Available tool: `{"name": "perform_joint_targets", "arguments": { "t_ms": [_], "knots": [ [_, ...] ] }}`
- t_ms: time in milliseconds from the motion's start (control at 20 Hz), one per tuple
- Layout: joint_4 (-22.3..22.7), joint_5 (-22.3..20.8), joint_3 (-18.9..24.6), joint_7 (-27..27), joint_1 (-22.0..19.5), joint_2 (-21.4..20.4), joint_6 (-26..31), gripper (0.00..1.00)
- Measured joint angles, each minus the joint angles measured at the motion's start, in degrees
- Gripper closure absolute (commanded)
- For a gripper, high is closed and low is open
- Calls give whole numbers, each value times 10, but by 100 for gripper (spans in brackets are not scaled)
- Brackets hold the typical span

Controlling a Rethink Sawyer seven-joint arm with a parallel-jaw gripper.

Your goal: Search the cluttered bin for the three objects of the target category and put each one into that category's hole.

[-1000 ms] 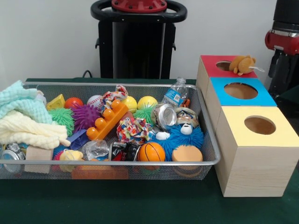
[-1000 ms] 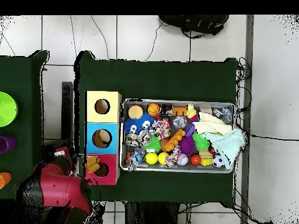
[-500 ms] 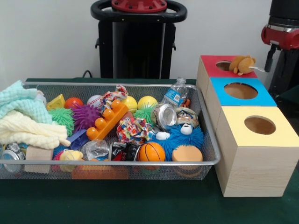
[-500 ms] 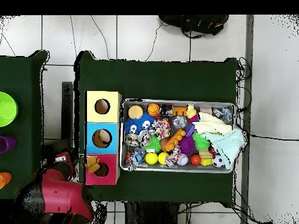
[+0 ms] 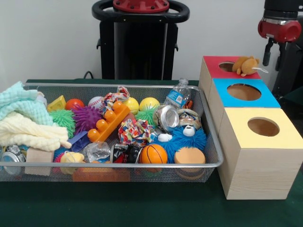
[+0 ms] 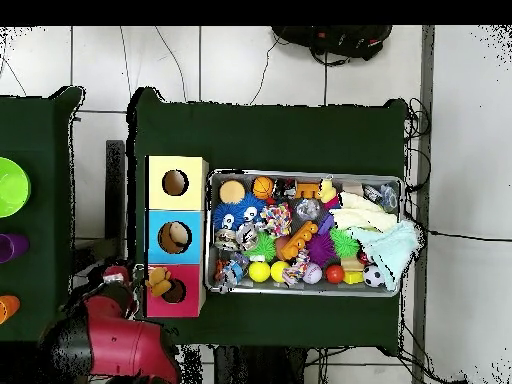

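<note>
The wire mesh bin (image 5: 208,165) holds many mixed toys; it also shows in the overhead view (image 6: 305,292). An orange-yellow plush toy (image 5: 245,65) lies on the red box top (image 5: 213,68), at the rim of its round hole (image 5: 227,66). In the overhead view this toy (image 6: 157,283) sits beside the hole (image 6: 176,291). A pale yellow duck (image 5: 71,157) lies at the bin's front left, partly buried. My red and black arm (image 5: 279,28) hangs behind and right of the red box, apart from the plush toy. It shows in the overhead view (image 6: 115,330) too. The gripper is open and empty.
A blue-topped box (image 5: 244,92) and a yellow-topped box (image 5: 262,127) stand in a row in front of the red one. Towels (image 5: 23,123), an orange basketball (image 5: 154,153), yellow balls (image 5: 149,103) and a plastic bottle (image 5: 177,96) crowd the bin.
The arm has risen and shifted a little left in the front view, toward the red box. The plush toy on the red top has not moved.
</note>
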Motion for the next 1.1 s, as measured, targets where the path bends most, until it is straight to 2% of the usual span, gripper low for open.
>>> {"name": "perform_joint_targets", "arguments": {
  "t_ms": [450,1100],
  "knots": [
    [45,-15,26,0,-37,-33,-27,0],
    [62,-27,47,0,-43,-42,-31,0]
  ]
}}
